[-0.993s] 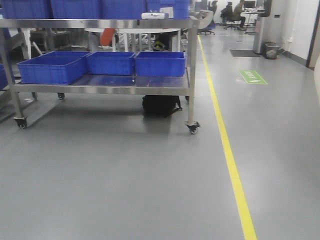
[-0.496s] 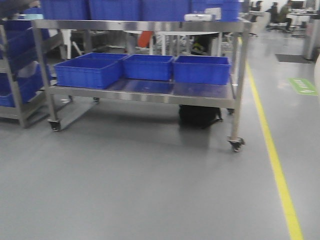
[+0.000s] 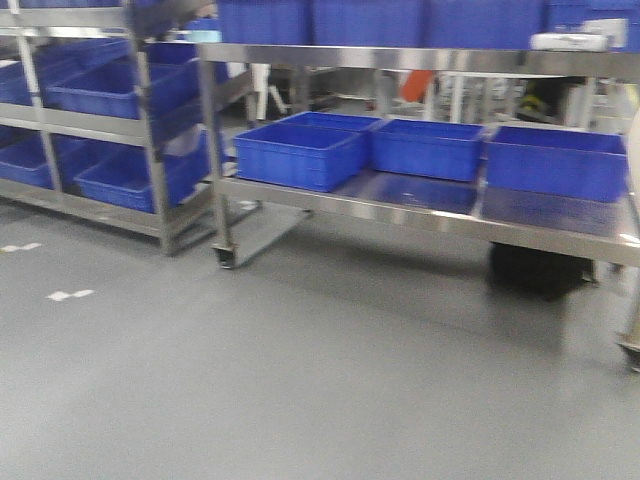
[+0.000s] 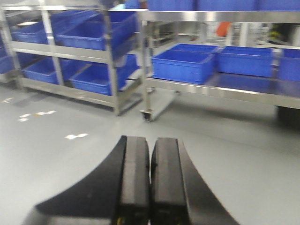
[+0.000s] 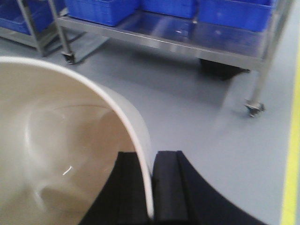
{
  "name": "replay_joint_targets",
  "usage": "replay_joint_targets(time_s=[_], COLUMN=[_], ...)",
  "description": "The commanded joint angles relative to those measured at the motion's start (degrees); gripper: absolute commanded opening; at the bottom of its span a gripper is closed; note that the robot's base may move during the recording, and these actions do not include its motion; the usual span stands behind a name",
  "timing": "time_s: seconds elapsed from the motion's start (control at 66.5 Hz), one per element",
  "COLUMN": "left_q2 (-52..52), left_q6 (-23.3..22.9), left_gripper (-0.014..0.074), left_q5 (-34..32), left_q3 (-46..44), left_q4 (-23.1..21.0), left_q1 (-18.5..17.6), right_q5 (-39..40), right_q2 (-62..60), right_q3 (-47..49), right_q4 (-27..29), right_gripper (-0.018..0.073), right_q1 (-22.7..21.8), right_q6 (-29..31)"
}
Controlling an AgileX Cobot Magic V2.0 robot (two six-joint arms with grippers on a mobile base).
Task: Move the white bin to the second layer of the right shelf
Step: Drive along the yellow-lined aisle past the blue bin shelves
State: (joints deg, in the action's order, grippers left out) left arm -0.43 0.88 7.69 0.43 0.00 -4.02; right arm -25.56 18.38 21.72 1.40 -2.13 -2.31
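Over grey floor (image 5: 197,108), right tool (image 5: 151,159) clamps the white bin (image 5: 61,140), mostly cropped; left tool (image 4: 150,143) closed, empty.

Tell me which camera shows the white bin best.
Right wrist view: the white bin fills its left half, rim clamped in the right pincer. Front view catches at most a pale sliver at its right edge; the left wrist view, nothing.
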Motion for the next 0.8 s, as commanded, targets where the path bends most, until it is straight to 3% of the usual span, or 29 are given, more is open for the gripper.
replay_joint_targets(time_s=[0.0, 0.782], left_q2=[-0.9, -0.9], left_q6=[-0.2, -0.2], left_gripper=[0.0085, 0.0085], left_q5=[-4.9, -4.9], left_q3=[2.1, 2.1], left_q4=[0.0, 0.0], left_q1=[-0.4, -0.4], right_q5=[5.6, 5.6], right_q2=[0.3, 0.3], right_q3=[1.8, 1.8], right_q4=[-0.1, -0.1], right_gripper=[0.0048, 0.0048], right_q1=[-0.1, -0.1], right_q6=[-0.3, -0.3])
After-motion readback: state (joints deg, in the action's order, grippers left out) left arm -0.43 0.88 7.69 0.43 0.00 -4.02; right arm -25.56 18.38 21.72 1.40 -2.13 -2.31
